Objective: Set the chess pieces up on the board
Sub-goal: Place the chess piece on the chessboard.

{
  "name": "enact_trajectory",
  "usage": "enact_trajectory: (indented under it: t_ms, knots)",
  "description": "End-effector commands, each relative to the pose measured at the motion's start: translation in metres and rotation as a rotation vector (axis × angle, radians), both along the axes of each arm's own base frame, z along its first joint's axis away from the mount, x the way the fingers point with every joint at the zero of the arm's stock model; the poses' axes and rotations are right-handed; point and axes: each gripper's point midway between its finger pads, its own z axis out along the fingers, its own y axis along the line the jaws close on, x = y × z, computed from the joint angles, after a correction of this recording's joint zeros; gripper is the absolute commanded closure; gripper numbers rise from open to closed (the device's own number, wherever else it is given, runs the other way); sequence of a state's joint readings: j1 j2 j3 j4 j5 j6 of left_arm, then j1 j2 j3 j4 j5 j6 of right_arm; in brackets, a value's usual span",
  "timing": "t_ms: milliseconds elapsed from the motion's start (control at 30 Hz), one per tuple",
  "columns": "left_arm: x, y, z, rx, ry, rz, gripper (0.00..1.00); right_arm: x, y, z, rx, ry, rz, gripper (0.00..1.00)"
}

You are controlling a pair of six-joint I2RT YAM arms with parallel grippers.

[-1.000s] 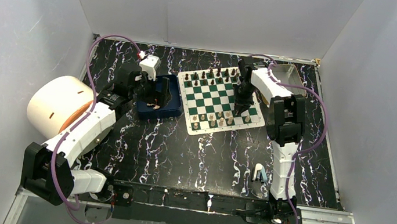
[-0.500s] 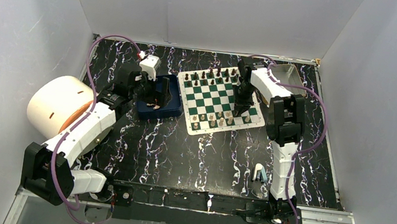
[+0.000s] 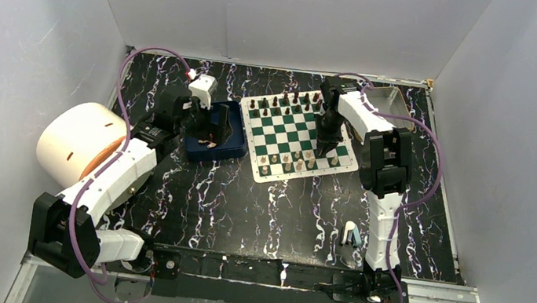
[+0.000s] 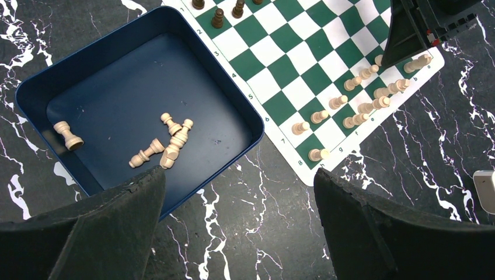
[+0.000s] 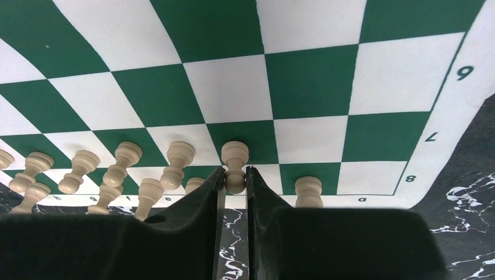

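Note:
The green and white board (image 3: pixel 295 135) lies at the back centre of the table. Cream chess pieces (image 3: pixel 300 160) stand in its two near rows, dark ones (image 3: pixel 284 102) at the far side. My right gripper (image 5: pixel 234 175) is down over the board's right near corner, shut on a cream pawn (image 5: pixel 234 156) that stands upright on a green square. Neighbouring cream pieces (image 5: pixel 125 160) stand close on its left, and one (image 5: pixel 308 189) on its right. My left gripper (image 4: pixel 239 175) hangs open above the blue tray (image 4: pixel 35 93). Several cream pieces (image 4: pixel 169 143) lie toppled in the tray.
A metal tin (image 3: pixel 387 101) sits behind the right arm at the back right. A large white roll (image 3: pixel 80 141) stands at the left edge beside the left arm. A small white and blue object (image 3: pixel 351 234) lies near the right arm's base.

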State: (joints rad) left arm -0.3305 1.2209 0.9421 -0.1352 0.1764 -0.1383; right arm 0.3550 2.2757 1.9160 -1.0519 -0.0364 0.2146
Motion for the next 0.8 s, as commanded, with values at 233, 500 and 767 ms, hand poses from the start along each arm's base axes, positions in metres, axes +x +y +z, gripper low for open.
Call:
enact_trajectory:
  t_ms: [233, 500, 767]
  knots:
    - [0.0005, -0.0045, 0.0111, -0.019, -0.032, -0.017, 0.05, 0.0047, -0.0004, 0.0176, -0.017, -0.029, -0.011, 0.75]
    - [0.0003, -0.0044, 0.0123, -0.02, -0.035, -0.017, 0.05, 0.0025, -0.0008, 0.0128, -0.024, -0.016, -0.011, 0.74]
    - [0.0005, -0.0043, 0.0119, -0.019, -0.034, -0.017, 0.05, 0.0043, 0.0012, 0.0102, -0.017, -0.016, -0.008, 0.69]
